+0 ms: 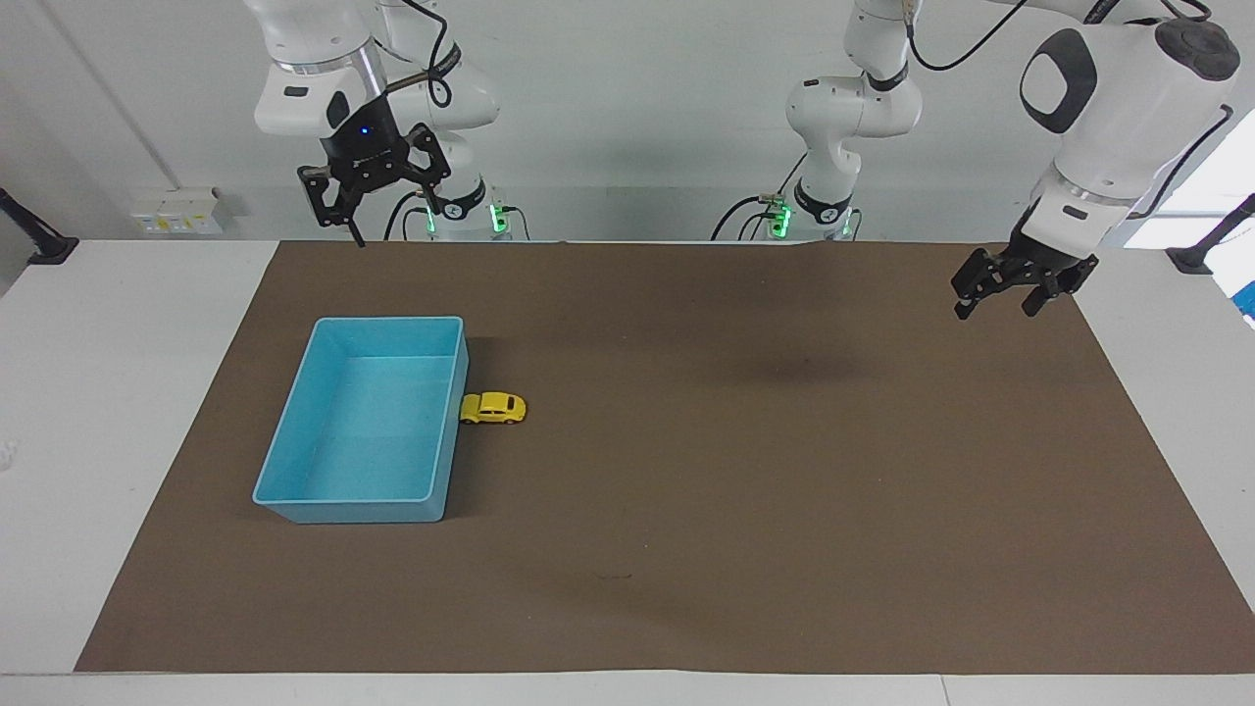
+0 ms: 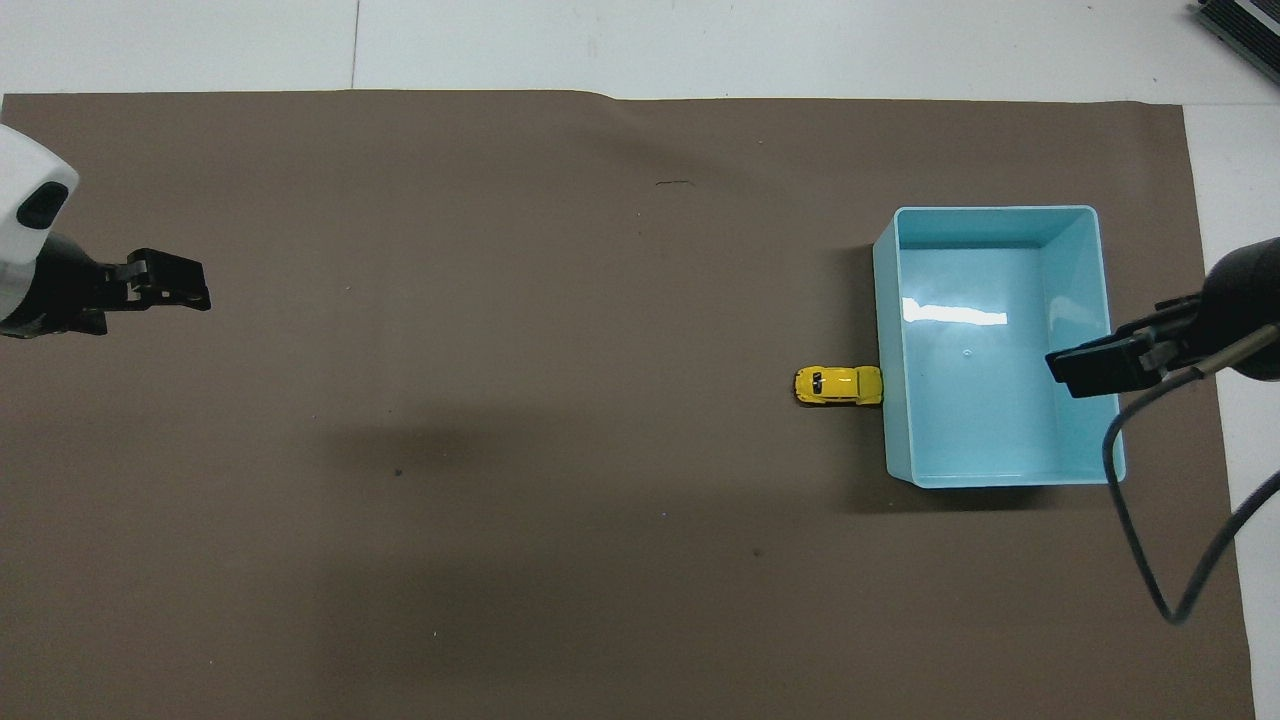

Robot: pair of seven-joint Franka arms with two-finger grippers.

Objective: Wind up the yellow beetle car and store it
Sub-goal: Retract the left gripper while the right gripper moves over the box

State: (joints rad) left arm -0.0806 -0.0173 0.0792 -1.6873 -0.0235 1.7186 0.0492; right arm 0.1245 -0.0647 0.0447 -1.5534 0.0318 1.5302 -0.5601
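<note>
I see the glossy rounded yellow beetle car (image 1: 493, 408) on the matte brown mat (image 1: 686, 490), touching the smooth rectangular blue tray (image 1: 294, 422), well below and apart from both grippers; left gripper (image 1: 1000, 299) and right gripper (image 1: 361, 211) hang with jaws wide, empty.

Yellow beetle car (image 1: 493, 408), blue tray (image 1: 294, 431), brown mat (image 1: 784, 490)

White bench (image 1: 118, 392) covered by a brown mat (image 1: 784, 490). On the mat, toward the right arm's end: an open blue tray (image 1: 294, 431) and, touching its side wall, the yellow beetle car (image 1: 493, 408), on its wheels.
</note>
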